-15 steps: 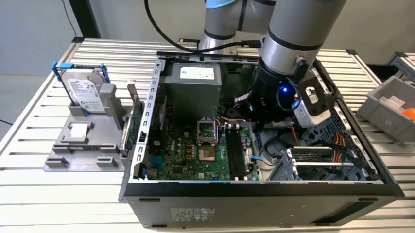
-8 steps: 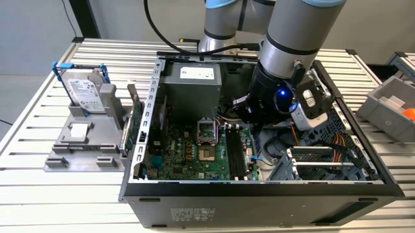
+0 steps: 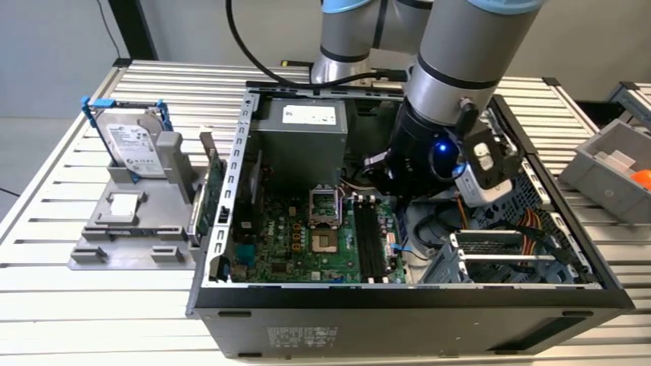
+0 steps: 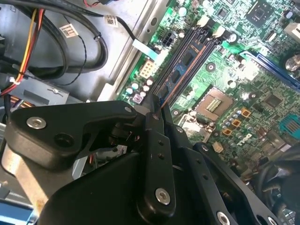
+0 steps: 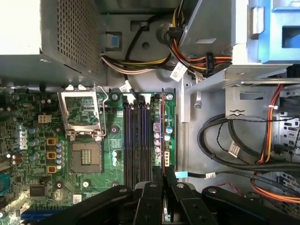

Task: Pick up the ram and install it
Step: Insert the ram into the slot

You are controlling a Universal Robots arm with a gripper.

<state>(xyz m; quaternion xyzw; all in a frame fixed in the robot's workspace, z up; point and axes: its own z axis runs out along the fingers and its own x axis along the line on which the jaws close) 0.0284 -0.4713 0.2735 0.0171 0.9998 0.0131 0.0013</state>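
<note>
Green board below, the ram (image 5: 163,129) is held edge-on in the air beside the empty socket (image 5: 84,136), the pincer (image 5: 164,180) pressed together on its near end. Pickup is done; seating looks unfinished.

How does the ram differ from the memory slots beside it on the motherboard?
The ram is a single thin board standing on edge, while the memory slots are several dark channels lying flat on the motherboard. One end of the ram sits between the fingers of the pincer; nothing grips the memory slots. Both run parallel and look about the same length.
</note>
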